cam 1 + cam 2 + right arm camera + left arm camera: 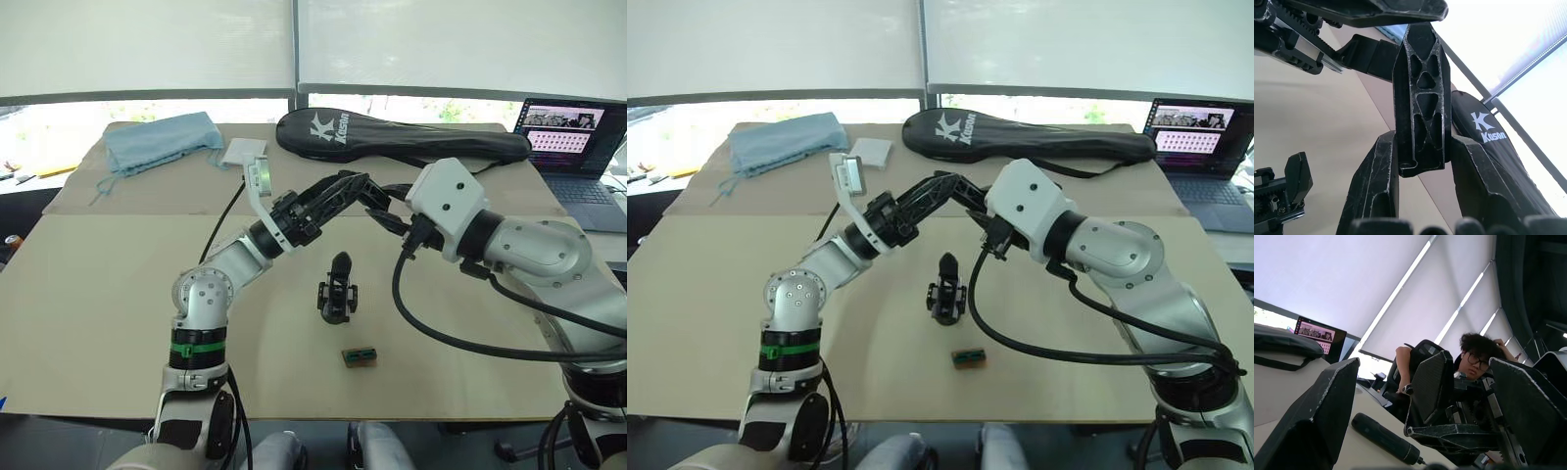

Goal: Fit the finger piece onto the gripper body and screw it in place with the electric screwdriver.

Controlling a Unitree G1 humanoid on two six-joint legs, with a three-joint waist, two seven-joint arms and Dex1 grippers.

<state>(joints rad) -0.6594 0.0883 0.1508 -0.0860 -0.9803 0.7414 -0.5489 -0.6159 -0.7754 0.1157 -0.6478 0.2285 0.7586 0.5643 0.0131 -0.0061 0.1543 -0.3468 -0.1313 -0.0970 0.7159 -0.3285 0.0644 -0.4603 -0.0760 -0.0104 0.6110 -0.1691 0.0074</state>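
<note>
The finger piece (1421, 98), a flat black tapered part with triangular cut-outs, is pinched at its base by my right gripper (1420, 152), which is shut on it. It is held up in the air over the table. My left gripper (348, 188) meets it from the other side, open, with its fingers (1317, 416) spread wide around the piece's tip and not gripping. The gripper body (336, 289) stands upright on the table below and in front of both grippers. The electric screwdriver (1383, 438) lies on the right part of the table.
A small green-and-brown box (360, 356) lies near the front edge. A black racket bag (402, 137), a blue cloth (162, 139) and a white pad (243, 151) lie at the back. A laptop (573, 147) stands at the back right. A person (1474, 362) sits beyond the table.
</note>
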